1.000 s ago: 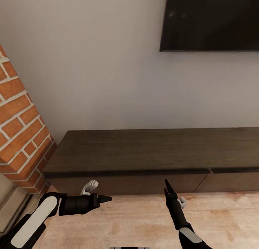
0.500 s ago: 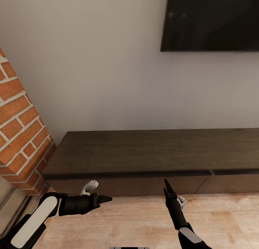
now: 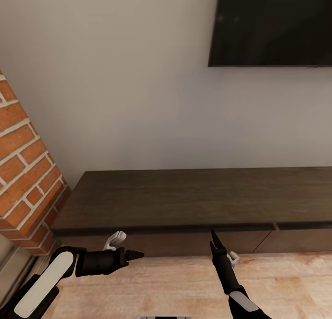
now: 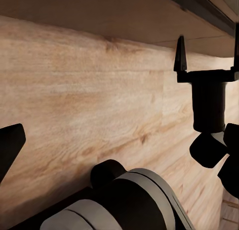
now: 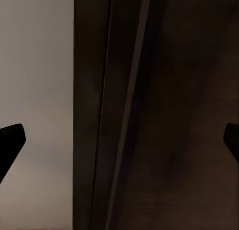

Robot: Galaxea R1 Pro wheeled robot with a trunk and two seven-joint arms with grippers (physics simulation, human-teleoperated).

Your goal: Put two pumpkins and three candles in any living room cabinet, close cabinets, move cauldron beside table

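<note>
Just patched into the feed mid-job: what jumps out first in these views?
A long dark-brown cabinet runs along the pale wall straight ahead, its top bare and its fronts shut. Above it at upper right hangs a big black screen, and a red brick column stands at the left. In the foreground both arms hang over the wood floor, the left gripper pointing sideways and the right gripper pointing at the cabinet, both empty.
</note>
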